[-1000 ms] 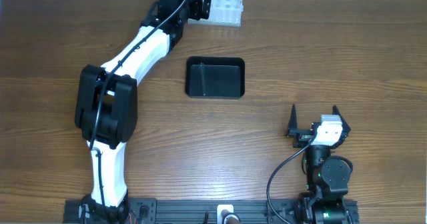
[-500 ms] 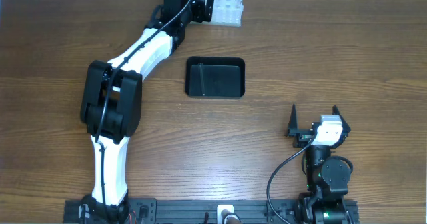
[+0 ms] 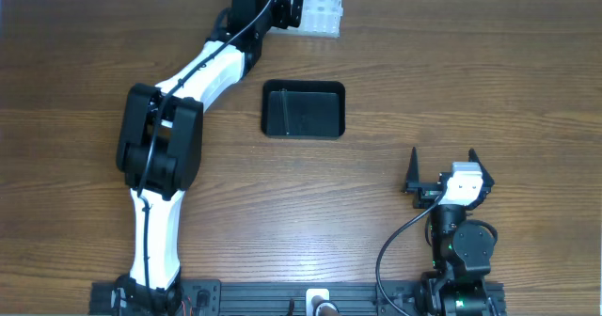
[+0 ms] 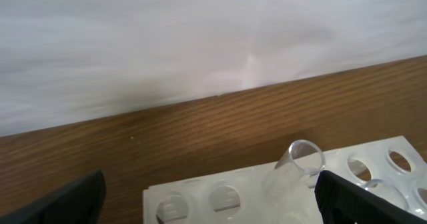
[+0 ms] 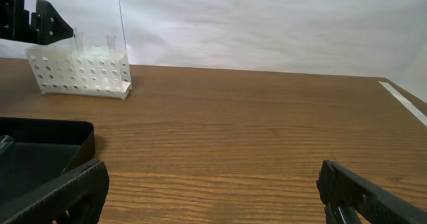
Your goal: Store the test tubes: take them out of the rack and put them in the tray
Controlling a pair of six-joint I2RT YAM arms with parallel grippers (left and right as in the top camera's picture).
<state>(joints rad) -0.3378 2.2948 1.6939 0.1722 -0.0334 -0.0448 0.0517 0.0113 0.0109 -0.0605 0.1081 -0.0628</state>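
Task status: early stage, by the judgement below

- One stored tube [image 3: 284,109] is lying inside the black tray [image 3: 324,118] near the middle of the desk [image 3: 489,81], close along the tray's left wall.
- The white rack [image 3: 320,15] is standing at the far edge of the desk, well apart from the tray. In the right wrist view, two standing tubes [image 5: 111,43] are rising above its top. The full count cannot be told.
- The left tool [image 4: 210,184] is positioned at the left end of the rack, fingers spread wide and grasping nothing. In the left wrist view, a tilted tube [image 4: 297,167] is leaning in one hole between the fingers, nearer one of them. No contact is showing.
- The right tool [image 3: 442,165] is sitting near its own base, released and carrying nothing, well apart from the rack and the tray.

Work left, as a judgement: closing the left tool on the tilted tube, lifting it clear of its hole, carrying it to the tray, then repeating until the rack is holding none
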